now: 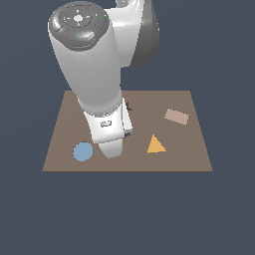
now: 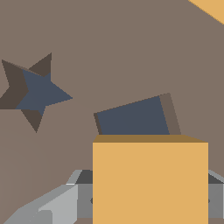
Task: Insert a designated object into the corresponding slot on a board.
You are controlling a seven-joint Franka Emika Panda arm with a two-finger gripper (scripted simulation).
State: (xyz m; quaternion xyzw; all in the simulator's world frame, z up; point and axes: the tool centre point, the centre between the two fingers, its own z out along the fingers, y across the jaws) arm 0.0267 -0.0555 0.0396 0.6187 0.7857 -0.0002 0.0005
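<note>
Holding the square block [image 2: 150, 181] between its fingers [image 2: 52, 205], the gripper [image 2: 150, 199] sits low over the board [image 1: 184, 149]; the grey finger bodies flank the block on both sides in the wrist view, so the hand is closed narrowly on it. In the exterior view the gripper itself is hidden behind the arm's white forearm and wrist housing [image 1: 107, 124], which covers the middle of the board. The block appears as a flat orange-yellow face with a thin darker edge on its far side. Just beyond that far edge lies the square slot [image 2: 133, 120], a dark navy cutout with brown inner walls, turned slightly askew against the block's straight edge; the block overlaps the nearer part of the slot in the wrist view, and whether it touches the board cannot be told. To one side of the slot, a little farther from the hand, lies the star-shaped cutout [image 2: 37, 92], also dark navy; a dark tip of it shows beside the arm in the exterior view. Well away from the hand rest an orange triangle [image 1: 156, 145] and a tan rectangle [image 1: 177, 116] towards the exterior view's right, and a blue disc [image 1: 83, 151] close to the arm's housing on the exterior view's left.
</note>
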